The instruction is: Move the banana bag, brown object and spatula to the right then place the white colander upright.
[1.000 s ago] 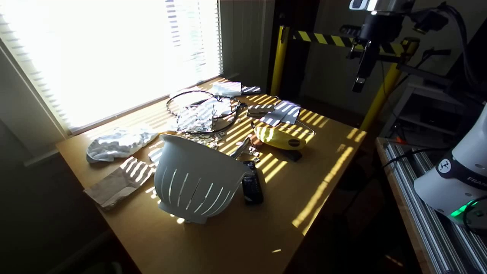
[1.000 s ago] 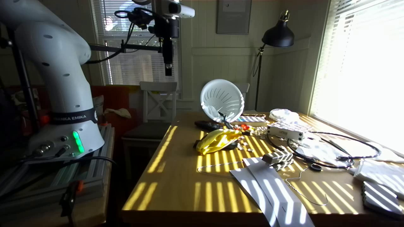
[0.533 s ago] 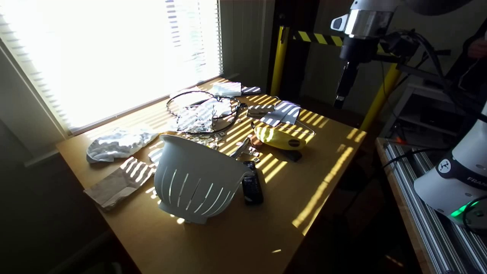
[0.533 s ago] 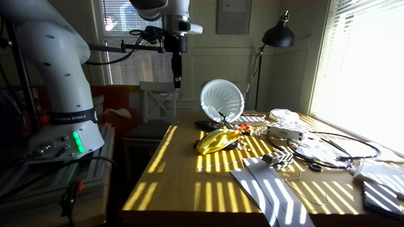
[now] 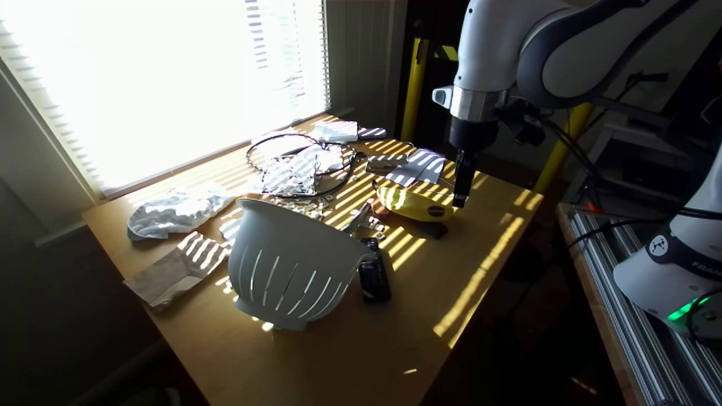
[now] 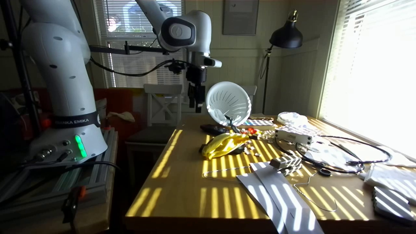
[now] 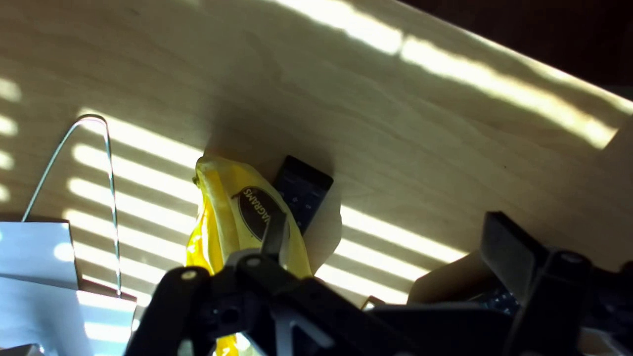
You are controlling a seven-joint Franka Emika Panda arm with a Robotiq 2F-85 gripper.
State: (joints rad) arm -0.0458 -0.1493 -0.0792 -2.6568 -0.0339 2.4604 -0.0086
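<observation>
1. The black two-fingered pincer [image 7: 385, 227] hangs above the wooden bench [image 6: 182, 188], its fingers spread apart.
2. The shiny yellow banana-shaped bag [image 7: 227, 217] lies there, partly hiding a flat black rectangular device [image 7: 302, 190].
3. The white slotted plastic colander [image 5: 293, 262] rests tilted on the bench, mouth toward the bag.
4. A slim black-handled utensil [image 6: 233, 126] crosses its rim.
</observation>
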